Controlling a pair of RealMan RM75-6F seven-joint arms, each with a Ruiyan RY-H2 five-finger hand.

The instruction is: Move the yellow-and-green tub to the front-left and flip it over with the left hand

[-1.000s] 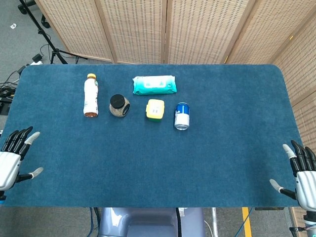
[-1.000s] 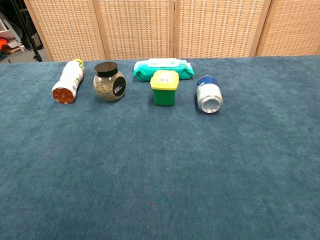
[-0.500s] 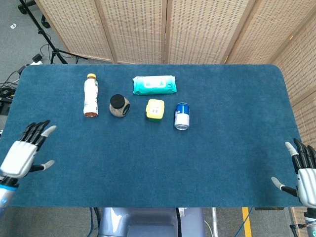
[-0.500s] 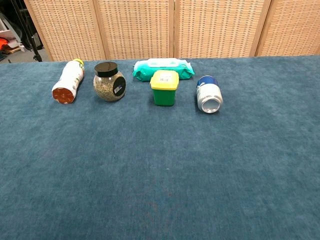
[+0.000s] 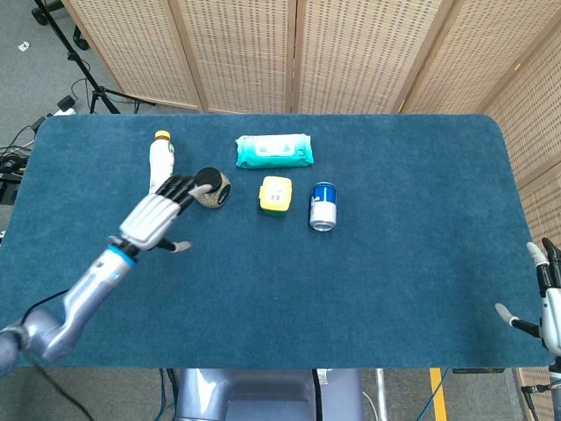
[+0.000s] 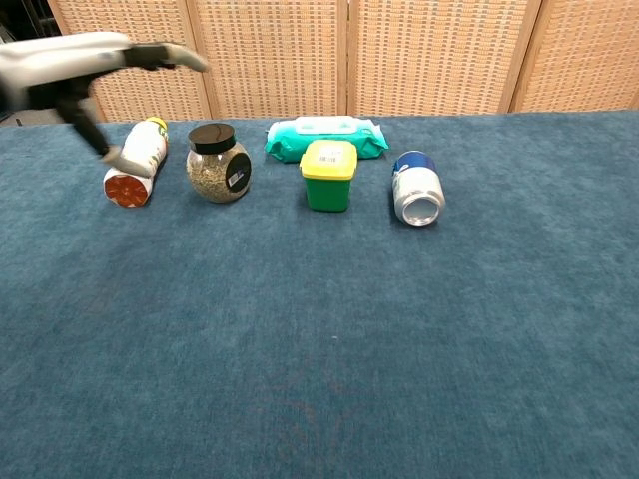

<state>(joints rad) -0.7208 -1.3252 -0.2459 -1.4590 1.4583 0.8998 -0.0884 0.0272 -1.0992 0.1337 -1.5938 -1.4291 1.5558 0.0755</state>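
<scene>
Head view places the small square tub with yellow lid and green body [image 5: 275, 195] upright in the far row of the blue felt-covered table [image 5: 368, 289], roughly mid-width. It stands just in front of the teal wipes packet [image 5: 273, 151], between the round glass jar with black lid [image 5: 211, 189] on its left and the blue-and-white can lying on its side [image 5: 323, 206] on its right, apart from all three.

The left hand [image 5: 156, 218] hangs above the table with fingers spread and nothing in them; its fingertips overlap the jar in this view. The tub lies to the right of those fingers, past the jar. In the chest view the hand [image 6: 70, 72] shows well above the tabletop, over the white bottle with yellow cap lying on its side [image 6: 135, 176]. The right hand [image 5: 549, 303] sits at the table's front-right edge, fingers apart and empty, well apart from the tub; the left is clearly nearer.

Judgement: the tub is squat with no marked long axis, so a grasp from above or across its sides looks workable, though jar and can flank it closely. The front-left of the table offers broad open felt for set-down and flip.
</scene>
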